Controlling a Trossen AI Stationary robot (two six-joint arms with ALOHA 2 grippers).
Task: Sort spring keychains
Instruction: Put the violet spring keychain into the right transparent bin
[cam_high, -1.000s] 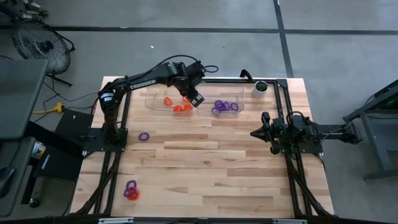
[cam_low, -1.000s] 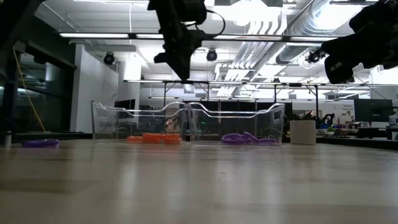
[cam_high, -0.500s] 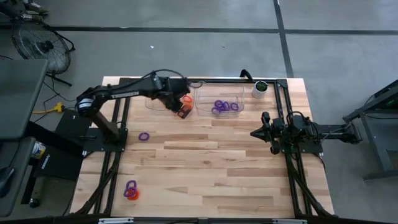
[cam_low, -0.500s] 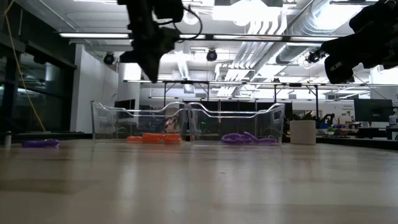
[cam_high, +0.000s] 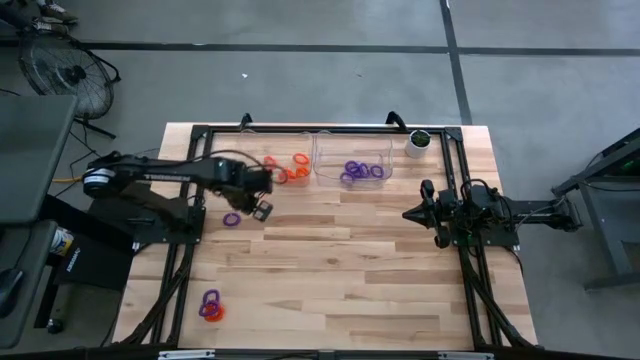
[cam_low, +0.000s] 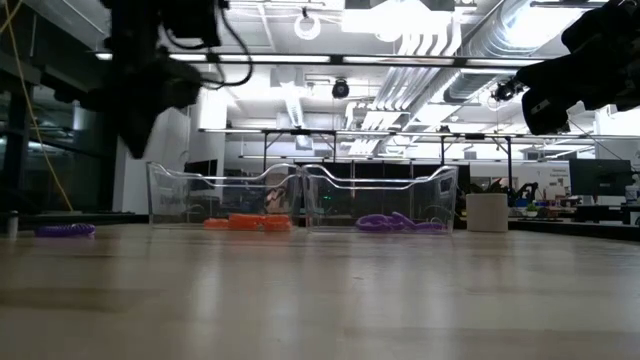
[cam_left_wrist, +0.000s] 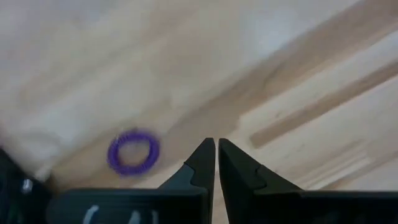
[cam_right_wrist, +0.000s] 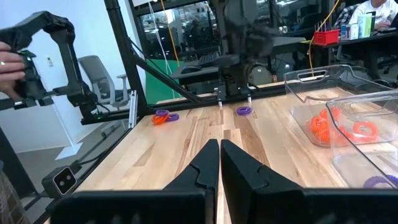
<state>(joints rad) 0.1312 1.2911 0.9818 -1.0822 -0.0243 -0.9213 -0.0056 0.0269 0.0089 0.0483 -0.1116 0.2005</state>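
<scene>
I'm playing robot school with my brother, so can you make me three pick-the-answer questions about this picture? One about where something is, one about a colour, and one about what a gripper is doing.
1. Where is the left gripper?
A. over the clear bins
B. beside the lone purple ring on the table
C. by the white cup

2. What colour are the rings in the right clear bin?
A. purple
B. green
C. yellow

3. How are the right gripper's fingers?
A. wide open
B. shut on a ring
C. shut, holding nothing

Answers:
1. B: the high view shows it just right of that ring.
2. A: the high view shows only purple coils there.
3. C: its wrist view shows the fingers together, nothing between.
</scene>
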